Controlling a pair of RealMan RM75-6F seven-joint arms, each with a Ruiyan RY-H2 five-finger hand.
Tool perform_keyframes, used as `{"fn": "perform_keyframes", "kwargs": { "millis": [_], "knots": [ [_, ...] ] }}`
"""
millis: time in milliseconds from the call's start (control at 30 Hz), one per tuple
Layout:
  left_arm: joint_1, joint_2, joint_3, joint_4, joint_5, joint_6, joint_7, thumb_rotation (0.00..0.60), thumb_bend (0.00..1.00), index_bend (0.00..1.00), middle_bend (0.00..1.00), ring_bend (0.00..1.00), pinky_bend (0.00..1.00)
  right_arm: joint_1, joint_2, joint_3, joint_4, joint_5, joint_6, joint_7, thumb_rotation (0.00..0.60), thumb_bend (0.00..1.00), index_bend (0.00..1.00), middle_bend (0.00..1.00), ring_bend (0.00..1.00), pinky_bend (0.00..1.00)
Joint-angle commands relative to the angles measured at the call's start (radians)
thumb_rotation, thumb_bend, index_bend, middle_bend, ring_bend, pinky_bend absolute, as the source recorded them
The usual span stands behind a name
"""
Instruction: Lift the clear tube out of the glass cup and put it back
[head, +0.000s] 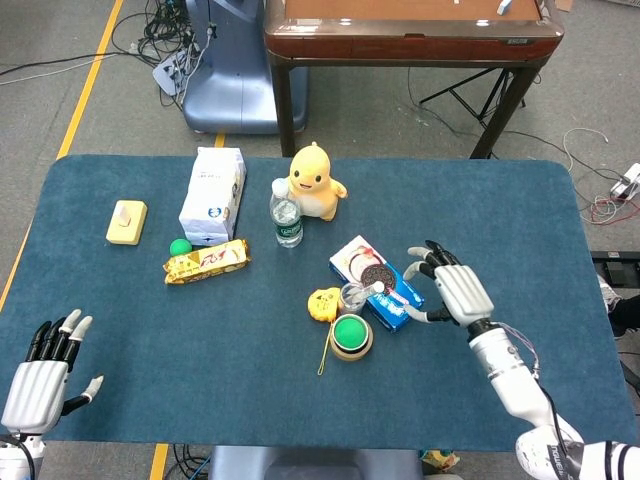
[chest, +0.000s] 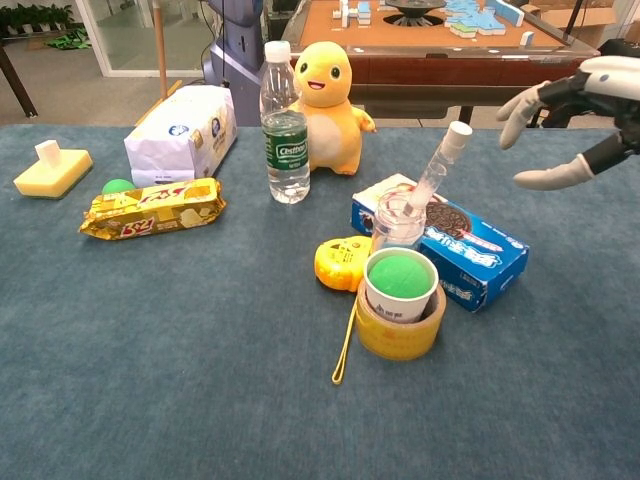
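Note:
A clear tube (chest: 438, 167) with a white cap stands slanted in a small glass cup (chest: 397, 222); from above the tube (head: 367, 291) and the cup (head: 352, 297) show at the table's middle. My right hand (head: 455, 290) hovers open just right of them, fingers spread toward the tube, not touching it. It enters the chest view at the upper right as an open hand (chest: 575, 110) above the table. My left hand (head: 40, 370) hovers open at the near left corner, holding nothing.
A blue cookie box (head: 377, 282) lies behind the cup. A green-topped cup in a yellow tape roll (head: 352, 335) and a small orange pumpkin toy sit in front. Further back are a water bottle (head: 286, 215), yellow plush toy (head: 314, 182), white bag (head: 214, 193), snack pack (head: 206, 261).

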Motion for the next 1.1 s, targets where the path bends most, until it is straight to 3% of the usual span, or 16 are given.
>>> {"fn": "perform_keyframes", "kwargs": {
  "millis": [33, 367, 1100],
  "knots": [
    [0.0, 0.0, 0.001, 0.0, 0.0, -0.002, 0.001, 0.6, 0.27, 0.0, 0.0, 0.0, 0.0, 0.028, -0.035, 0.004, 0.021, 0.025, -0.017, -0.026, 0.6, 0.3, 0.42, 0.18, 0.04, 0.11],
    [0.0, 0.002, -0.002, 0.0, -0.001, -0.003, -0.004, 0.6, 0.27, 0.0, 0.0, 0.0, 0.0, 0.091, -0.125, 0.008, 0.085, 0.078, -0.046, -0.06, 0.6, 0.33, 0.44, 0.19, 0.04, 0.12],
    [0.006, 0.0, -0.002, 0.007, -0.008, -0.004, -0.012, 0.6, 0.27, 0.0, 0.0, 0.0, 0.0, 0.141, -0.234, -0.004, 0.185, 0.078, -0.055, -0.036, 0.6, 0.37, 0.45, 0.2, 0.04, 0.12]
  ]
}}
